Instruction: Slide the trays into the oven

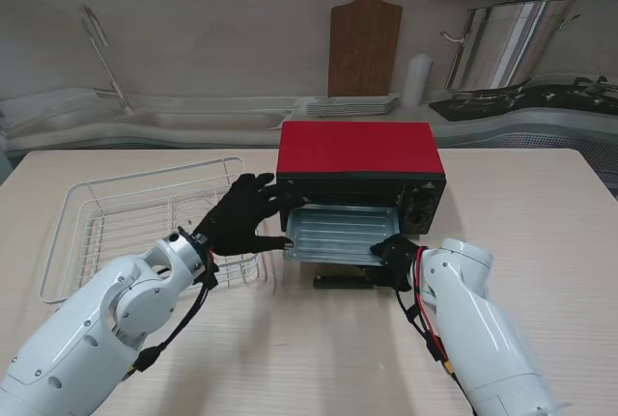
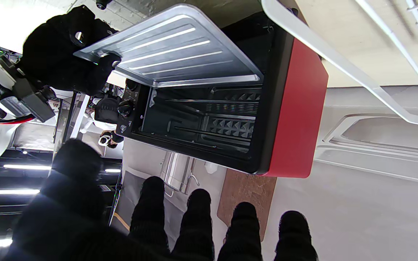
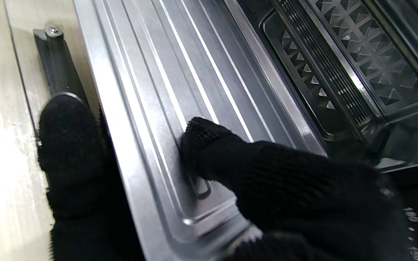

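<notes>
A red oven [image 1: 359, 149] stands mid-table with its door [image 1: 343, 281] folded down flat toward me. A ribbed silver tray [image 1: 340, 233] is at the oven's mouth, its far end not yet inside. My right hand [image 1: 394, 260] is shut on the tray's near right corner; in the right wrist view the thumb [image 3: 209, 145] presses on the tray [image 3: 151, 83] and a finger [image 3: 71, 145] curls under its rim. My left hand [image 1: 246, 215] is open with its fingers spread beside the oven's left front and the tray's left edge. Its fingers [image 2: 194, 221] hold nothing. Dark rack rails [image 2: 227, 127] show inside the oven.
A white wire dish rack [image 1: 126, 223] sits on the table to the left, right beside my left forearm. Behind the table run a counter with a wooden cutting board [image 1: 364, 35], stacked plates [image 1: 352, 104], a steel pot [image 1: 502, 44] and a faucet [image 1: 101, 49].
</notes>
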`<state>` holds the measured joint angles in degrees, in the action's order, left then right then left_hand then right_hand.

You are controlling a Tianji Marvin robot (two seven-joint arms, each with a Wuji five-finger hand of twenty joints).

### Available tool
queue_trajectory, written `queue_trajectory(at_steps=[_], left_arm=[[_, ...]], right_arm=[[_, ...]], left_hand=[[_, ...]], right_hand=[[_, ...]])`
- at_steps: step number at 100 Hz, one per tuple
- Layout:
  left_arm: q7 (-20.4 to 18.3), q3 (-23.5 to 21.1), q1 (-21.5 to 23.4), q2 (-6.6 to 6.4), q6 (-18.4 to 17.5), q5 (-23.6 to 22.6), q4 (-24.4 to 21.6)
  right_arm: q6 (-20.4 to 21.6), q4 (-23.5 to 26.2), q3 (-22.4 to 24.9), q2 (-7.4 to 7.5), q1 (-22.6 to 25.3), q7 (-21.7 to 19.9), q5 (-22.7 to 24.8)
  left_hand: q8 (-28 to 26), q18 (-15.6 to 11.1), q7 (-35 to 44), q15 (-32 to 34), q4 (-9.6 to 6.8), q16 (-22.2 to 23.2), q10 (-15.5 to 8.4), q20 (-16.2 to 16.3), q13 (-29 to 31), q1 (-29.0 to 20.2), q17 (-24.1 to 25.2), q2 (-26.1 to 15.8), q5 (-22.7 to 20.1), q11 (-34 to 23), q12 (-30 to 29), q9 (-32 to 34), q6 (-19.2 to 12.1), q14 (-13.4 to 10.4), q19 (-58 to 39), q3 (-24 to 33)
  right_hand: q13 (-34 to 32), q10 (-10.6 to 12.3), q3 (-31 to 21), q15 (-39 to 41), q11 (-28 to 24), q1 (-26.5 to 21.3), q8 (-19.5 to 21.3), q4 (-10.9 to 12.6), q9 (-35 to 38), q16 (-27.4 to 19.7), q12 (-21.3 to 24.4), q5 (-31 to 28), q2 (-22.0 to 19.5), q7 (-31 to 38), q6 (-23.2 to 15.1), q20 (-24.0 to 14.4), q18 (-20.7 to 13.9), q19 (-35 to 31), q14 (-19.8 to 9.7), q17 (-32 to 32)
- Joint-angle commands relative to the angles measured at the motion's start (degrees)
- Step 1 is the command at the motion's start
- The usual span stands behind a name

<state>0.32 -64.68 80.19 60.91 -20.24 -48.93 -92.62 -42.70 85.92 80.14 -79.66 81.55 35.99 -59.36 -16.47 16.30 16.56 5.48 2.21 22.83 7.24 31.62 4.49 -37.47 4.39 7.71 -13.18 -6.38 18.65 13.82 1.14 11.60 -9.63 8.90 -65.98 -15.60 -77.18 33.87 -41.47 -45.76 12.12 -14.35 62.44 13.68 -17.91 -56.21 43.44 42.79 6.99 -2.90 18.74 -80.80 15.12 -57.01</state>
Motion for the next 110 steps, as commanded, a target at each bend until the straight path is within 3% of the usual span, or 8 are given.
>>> queue_trajectory(at_steps=[1,110], left_arm=[[-0.9,-0.2,0.5,0.28,0.0,0.1,-0.8],[-1.3,-0.6,0.8,0.27,0.2,0.5,-1.0]], right_arm=[[0.4,0.2,-0.3,-0.68,0.0,-0.9,0.0],[2.6,-3.8,-1.3,-1.17,-2.5,-3.0,2.9]], left_hand=[[1.0,-1.5,-1.0,-0.9,-2.15,-0.9,-1.1,-0.9,-1.9,0.1,1.0,-2.2,2.8,0.2,-1.1,-2.0,-0.9,-1.4,3.2,-1.7],[1.1,-1.5,-1.1,-0.9,-2.15,-0.9,-0.9,-1.0,-1.9,0.1,1.0,-2.2,2.9,0.2,-1.1,-2.0,-0.8,-1.4,3.3,-1.7]], right_hand=[[-3.4,-1.1,-2.3,1.4,-0.3,-4.5,1.8,-1.3,-0.6,0.9,-0.4,-2.5,-1.5,6.1,-3.9,0.5,-2.6,-0.1,2.4,-2.0],[-3.4,-1.0,-2.1,1.3,0.1,-4.5,1.2,-1.2,-0.6,0.6,-0.4,-2.1,-1.5,5.8,-3.9,0.8,-2.8,-0.3,2.3,-2.1]])
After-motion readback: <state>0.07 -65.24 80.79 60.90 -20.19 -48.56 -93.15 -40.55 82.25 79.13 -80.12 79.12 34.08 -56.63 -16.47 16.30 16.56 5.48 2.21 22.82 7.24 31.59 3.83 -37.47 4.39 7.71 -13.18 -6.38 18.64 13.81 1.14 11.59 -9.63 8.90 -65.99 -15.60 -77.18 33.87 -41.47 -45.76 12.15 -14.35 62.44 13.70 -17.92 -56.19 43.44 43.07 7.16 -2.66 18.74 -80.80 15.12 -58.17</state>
